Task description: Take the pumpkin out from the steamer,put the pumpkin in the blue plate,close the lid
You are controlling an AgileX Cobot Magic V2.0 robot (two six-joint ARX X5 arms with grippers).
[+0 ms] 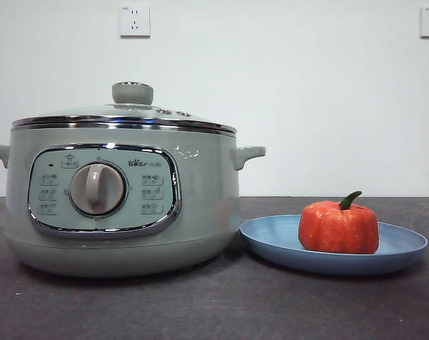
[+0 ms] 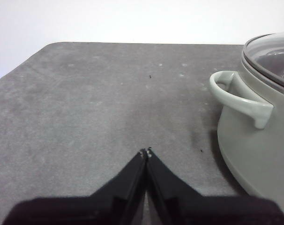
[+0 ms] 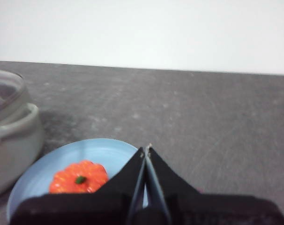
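The sage-green steamer (image 1: 122,205) stands at the left of the front view with its glass lid (image 1: 129,113) seated on the rim. The orange pumpkin (image 1: 338,227) sits upright in the blue plate (image 1: 267,241) to the steamer's right. My left gripper (image 2: 146,151) is shut and empty over bare table, apart from the steamer's handle (image 2: 238,98). My right gripper (image 3: 145,149) is shut and empty, above and beside the plate (image 3: 100,152), with the pumpkin (image 3: 79,177) below it. Neither arm shows in the front view.
The dark grey table (image 1: 214,304) stretches in front of the steamer and plate. The white wall behind carries two sockets (image 1: 134,20). The table's straight far edge (image 2: 57,44) shows in the left wrist view.
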